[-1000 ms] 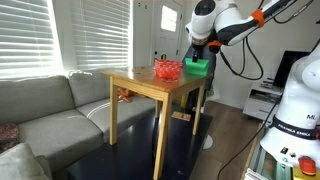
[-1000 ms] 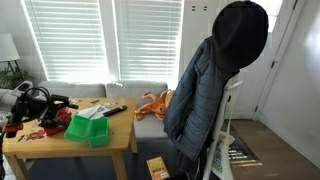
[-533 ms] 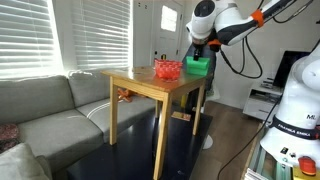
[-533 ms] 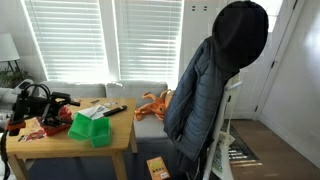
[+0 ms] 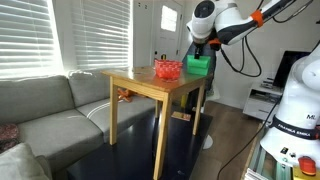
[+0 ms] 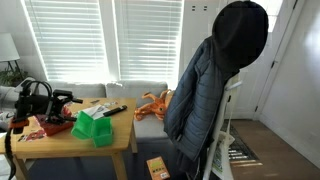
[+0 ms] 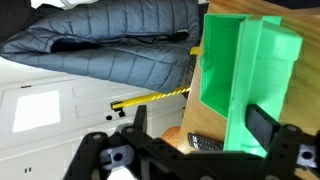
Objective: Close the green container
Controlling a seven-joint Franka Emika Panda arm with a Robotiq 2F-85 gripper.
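Note:
The green container (image 5: 198, 65) stands at the far end of the wooden table (image 5: 140, 82), next to the red mesh bowl (image 5: 167, 69). It also shows in an exterior view (image 6: 93, 128), with its lid raised. In the wrist view the green container (image 7: 235, 75) stands open, its hinged lid upright. My gripper (image 7: 200, 125) is open, and the lid's edge lies between the fingers, close against the right one. In the exterior views my gripper (image 5: 197, 52) (image 6: 55, 103) is right at the container.
A black remote (image 6: 115, 110) (image 7: 205, 143) lies on the table beside the container. A dark jacket (image 6: 215, 80) hangs on a white stand past the table end. A grey sofa (image 5: 50, 110) stands along the window. An orange toy (image 6: 150, 101) lies on the sofa.
The arm has shifted slightly beside the container, and the green lid still stands open. The bowl and remote have not moved.

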